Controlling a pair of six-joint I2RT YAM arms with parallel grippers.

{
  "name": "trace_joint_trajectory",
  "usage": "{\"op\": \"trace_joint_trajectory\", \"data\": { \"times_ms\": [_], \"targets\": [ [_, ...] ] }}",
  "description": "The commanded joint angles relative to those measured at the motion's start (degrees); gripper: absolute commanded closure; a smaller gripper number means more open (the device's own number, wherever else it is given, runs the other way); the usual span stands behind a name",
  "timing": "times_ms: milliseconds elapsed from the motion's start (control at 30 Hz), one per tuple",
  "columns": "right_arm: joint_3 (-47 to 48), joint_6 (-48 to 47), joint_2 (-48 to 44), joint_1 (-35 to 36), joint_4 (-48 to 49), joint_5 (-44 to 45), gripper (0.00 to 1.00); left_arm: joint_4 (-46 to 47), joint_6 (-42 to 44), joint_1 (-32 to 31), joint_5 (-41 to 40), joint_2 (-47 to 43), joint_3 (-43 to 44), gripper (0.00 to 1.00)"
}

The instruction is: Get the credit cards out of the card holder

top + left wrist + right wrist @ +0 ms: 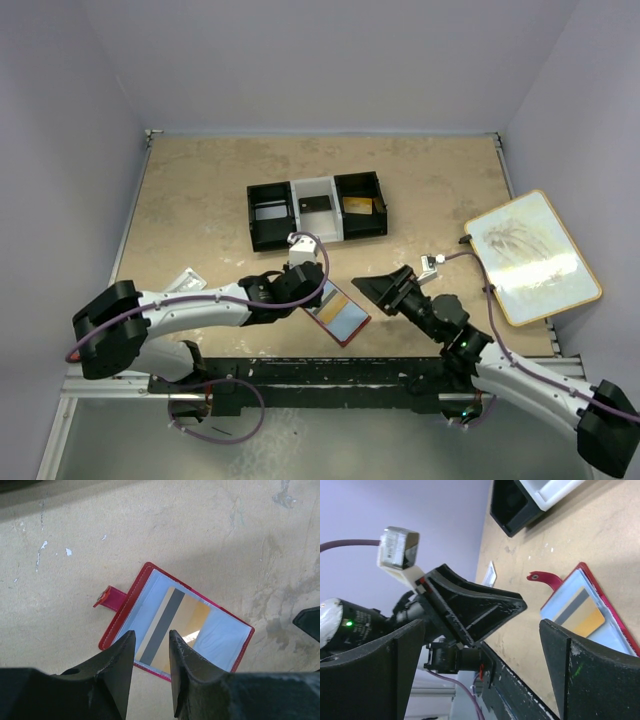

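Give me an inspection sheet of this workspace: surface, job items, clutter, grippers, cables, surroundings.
Surface: beige table, scuffed, small white flecks.
Job's things: red card holder lies open and flat; a gold card with a grey stripe sits in it.
Clutter: three-compartment tray at the back, apparently with cards in its middle and right sections; clear packet at left; framed board at right.
Grippers: left gripper hovers over the holder, jaws narrowly apart, nothing between them; right gripper wide open, empty.
Cables: a purple cable runs along each arm.
Surroundings: plain lilac walls.
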Motion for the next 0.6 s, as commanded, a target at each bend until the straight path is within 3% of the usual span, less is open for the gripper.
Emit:
{"op": "trace_joint_trajectory", "data": {
  "times_ms": [0, 100, 200, 400, 567],
  "targets": [
    [-1.58, 1.05, 4.39, 0.19, 2.41, -1.77, 0.05, 0.77, -0.13, 0.25, -1.76, -2.28, 1.73, 0.69],
    [0.57, 2.21, 9.68, 0.20, -1.99, -2.05, 0.15, 0.77, -0.39, 0.25, -2.05, -2.23, 1.79, 0.69],
    [-0.84, 2.53, 15.88, 0.20, 6.51, -4.32, 0.25, 0.70, -0.78, 0.34, -2.99, -1.93, 1.99, 0.69],
    [1.76, -0.15, 27.37, 0.26, 13.17, -9.98, 0.44, 1.06, -0.92, 0.86, -2.17, 0.60, 2.63, 0.70],
    [3.23, -0.18, 33.20, 0.28, 16.82, -11.20, 0.50, 2.55, -2.27, 1.28, -0.06, 1.89, 2.74, 0.70]
  ]
}}
